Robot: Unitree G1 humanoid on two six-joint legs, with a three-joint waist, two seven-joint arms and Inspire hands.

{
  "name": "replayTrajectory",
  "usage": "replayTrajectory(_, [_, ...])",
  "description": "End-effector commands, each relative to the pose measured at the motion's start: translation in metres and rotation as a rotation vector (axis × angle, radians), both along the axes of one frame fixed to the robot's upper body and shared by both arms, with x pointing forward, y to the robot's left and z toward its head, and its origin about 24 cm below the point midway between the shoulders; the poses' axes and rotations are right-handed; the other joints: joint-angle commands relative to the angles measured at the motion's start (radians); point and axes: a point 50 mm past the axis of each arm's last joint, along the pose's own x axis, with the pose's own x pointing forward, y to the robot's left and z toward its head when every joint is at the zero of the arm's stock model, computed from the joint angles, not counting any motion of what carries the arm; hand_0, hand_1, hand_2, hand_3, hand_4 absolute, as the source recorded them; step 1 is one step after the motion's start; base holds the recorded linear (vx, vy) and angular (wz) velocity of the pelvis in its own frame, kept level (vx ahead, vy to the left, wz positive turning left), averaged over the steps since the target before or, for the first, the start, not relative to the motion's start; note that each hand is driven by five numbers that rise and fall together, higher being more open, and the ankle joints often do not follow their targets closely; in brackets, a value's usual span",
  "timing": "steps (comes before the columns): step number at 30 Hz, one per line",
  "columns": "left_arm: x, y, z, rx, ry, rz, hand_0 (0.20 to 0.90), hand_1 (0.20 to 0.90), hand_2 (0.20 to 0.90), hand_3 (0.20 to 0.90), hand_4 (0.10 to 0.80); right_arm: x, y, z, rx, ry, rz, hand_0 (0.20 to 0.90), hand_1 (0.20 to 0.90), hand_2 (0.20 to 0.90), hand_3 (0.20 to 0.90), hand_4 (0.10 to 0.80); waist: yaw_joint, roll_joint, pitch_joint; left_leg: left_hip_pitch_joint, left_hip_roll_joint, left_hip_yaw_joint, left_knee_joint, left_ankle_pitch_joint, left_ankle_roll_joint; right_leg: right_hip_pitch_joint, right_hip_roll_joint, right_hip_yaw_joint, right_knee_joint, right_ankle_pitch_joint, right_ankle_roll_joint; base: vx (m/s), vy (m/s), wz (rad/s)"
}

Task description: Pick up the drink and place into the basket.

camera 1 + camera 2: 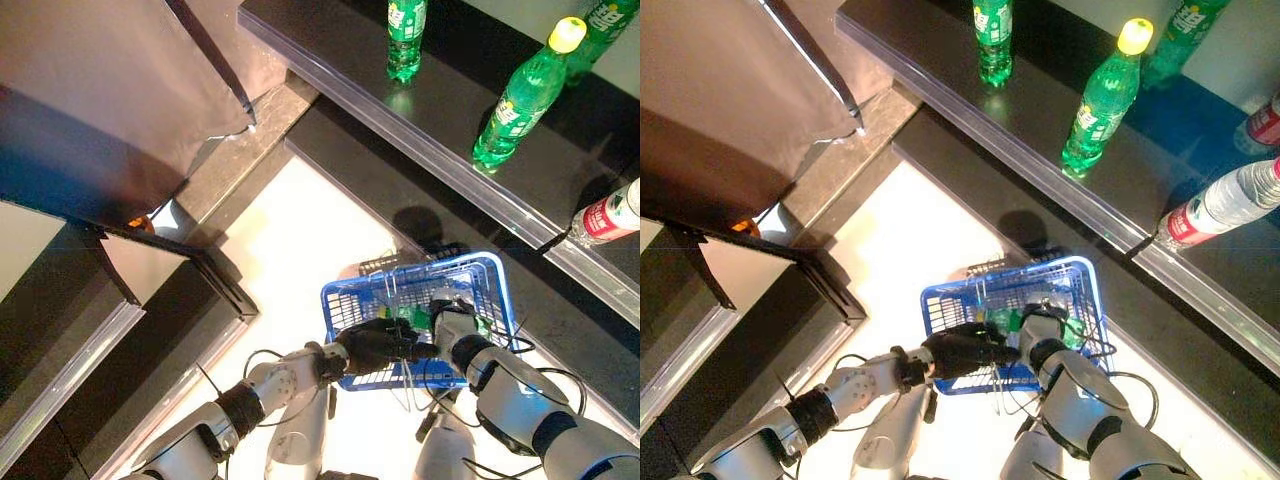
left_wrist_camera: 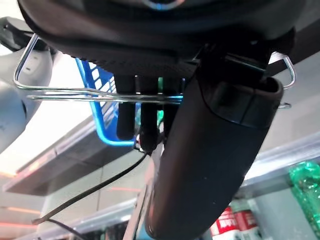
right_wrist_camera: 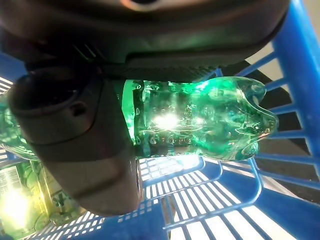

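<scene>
Green ribbed plastic drink bottle (image 3: pixel 200 125) hangs inside the blue plastic mesh basket (image 1: pixel 345 300), clasped by the right hand (image 1: pixel 455 325).
Left hand (image 1: pixel 375 345) curls round the basket's wire handle (image 2: pixel 75 92), keeping it steady underneath, apparently for the drop.

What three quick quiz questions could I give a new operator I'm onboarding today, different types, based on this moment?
1. True or false: the right hand is curled round a green bottle inside the blue basket.
2. Which hand holds the basket's wire handle? A left, B right.
3. Fill in: the upright bottle on the shelf with its cap in view has a ___ cap.

Key: 1 true; 2 A, the left hand; 3 yellow.
</scene>
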Motion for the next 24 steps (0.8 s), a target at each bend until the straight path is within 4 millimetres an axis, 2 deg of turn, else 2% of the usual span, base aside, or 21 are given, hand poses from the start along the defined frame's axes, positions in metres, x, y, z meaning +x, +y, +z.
replayTrajectory(1, [-0.005,-0.074,0.095,-0.539,-0.221,-0.252,0.300,0.300,0.300,0.200,0.100,0.033,0.026,0.045,-0.062,-0.164,0.084,0.599,0.599,0.599,0.549,0.449,0.009,-0.015,-0.002,-0.002,-0.050,0.053,-0.015,-0.012,0.085,-0.112,-0.014,0.141,0.054,0.086,-0.047,0.000,0.000,0.00])
replayTrajectory(2, [-0.005,-0.074,0.095,-0.540,-0.222,-0.250,0.300,0.300,0.300,0.200,0.100,0.033,0.025,0.045,-0.054,-0.166,0.085,0.900,0.900,0.900,0.900,0.800,0.008,-0.017,-0.005,0.000,-0.050,0.052,-0.017,-0.012,0.085,-0.111,-0.012,0.142,0.053,0.086,-0.047,0.000,0.000,0.00])
replayTrajectory(16, [0.003,-0.073,0.093,-0.561,-0.191,-0.201,0.300,0.300,0.300,0.200,0.100,0.028,0.022,0.033,0.051,-0.201,0.125,0.900,0.900,0.900,0.900,0.800,-0.008,-0.047,-0.051,0.055,-0.039,0.059,-0.040,-0.023,0.080,-0.072,0.008,0.144,0.041,0.073,-0.054,0.000,0.002,-0.03])
replayTrajectory(24, [0.009,-0.064,0.102,-0.565,-0.170,-0.136,0.300,0.300,0.300,0.200,0.100,0.036,0.031,0.046,0.249,-0.357,0.151,0.900,0.900,0.900,0.900,0.800,-0.015,-0.062,-0.081,0.097,-0.036,0.065,-0.059,-0.029,0.075,-0.035,0.017,0.137,0.025,0.066,-0.053,0.000,0.001,-0.02])
